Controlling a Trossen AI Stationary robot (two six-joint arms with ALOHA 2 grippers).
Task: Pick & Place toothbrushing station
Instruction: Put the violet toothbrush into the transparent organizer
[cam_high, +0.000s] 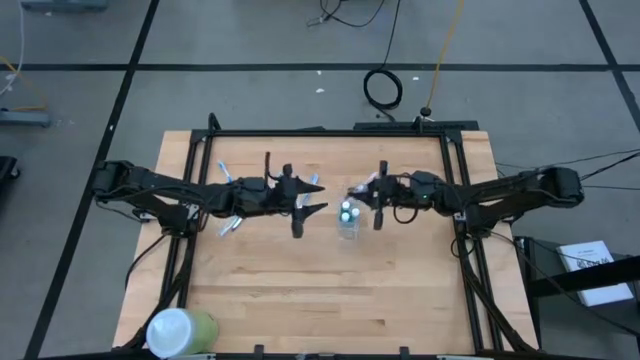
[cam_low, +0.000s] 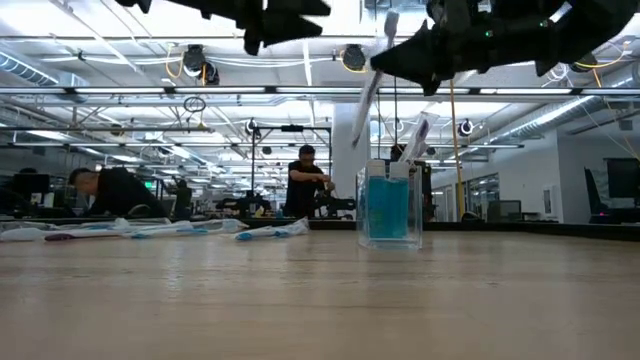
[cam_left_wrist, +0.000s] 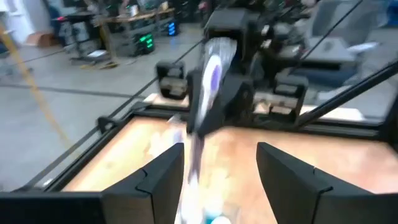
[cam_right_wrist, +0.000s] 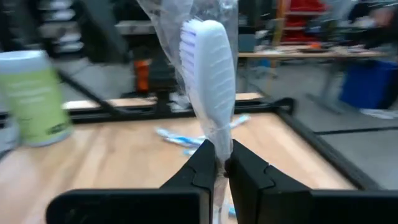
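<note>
- The right gripper (cam_right_wrist: 222, 163) pinched a wrapped white brush (cam_right_wrist: 208, 74), held upright above the cup (cam_low: 390, 206).
- The cup (cam_high: 347, 222) stood mid-table, between both grippers, with blue inside.
- The left gripper (cam_high: 300, 204) hung just beside it, fingers (cam_left_wrist: 158, 180) spread, holding nothing.
- Other brushes (cam_low: 150, 229) lay on the table's far left part.
- A green container (cam_high: 180, 330) sat at the near-left corner.
</note>
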